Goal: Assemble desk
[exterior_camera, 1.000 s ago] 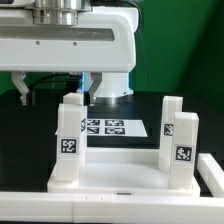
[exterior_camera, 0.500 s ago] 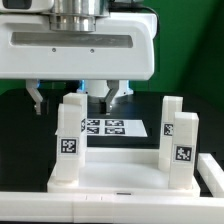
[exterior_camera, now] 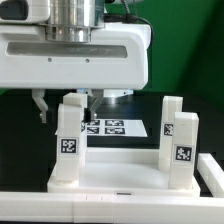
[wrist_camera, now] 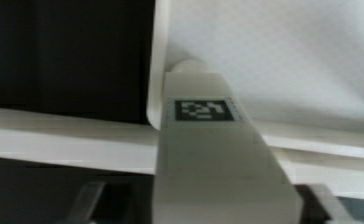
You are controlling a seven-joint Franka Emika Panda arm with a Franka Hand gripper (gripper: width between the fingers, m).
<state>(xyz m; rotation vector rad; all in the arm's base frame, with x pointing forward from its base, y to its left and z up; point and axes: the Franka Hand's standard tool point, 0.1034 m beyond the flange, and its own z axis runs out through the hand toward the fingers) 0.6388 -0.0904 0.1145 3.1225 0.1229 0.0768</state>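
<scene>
White tagged leg [exterior_camera: 70, 140] standing upright directly under the claw [exterior_camera: 66, 104], claw partly open and closing, fingers straddling its top, gripping nothing

A black table [exterior_camera: 20, 150] carries the marker board [exterior_camera: 115, 127] — and, seemingly, the desk tabletop [exterior_camera: 120, 180].

My gripper [exterior_camera: 62, 104] is in view: both fingertips show, one on each side of the near leg [exterior_camera: 68, 140]. The marker board [exterior_camera: 118, 127] is partly covered by legs. In the wrist view the leg [wrist_camera: 211, 150] is blurred and cut off.
</scene>
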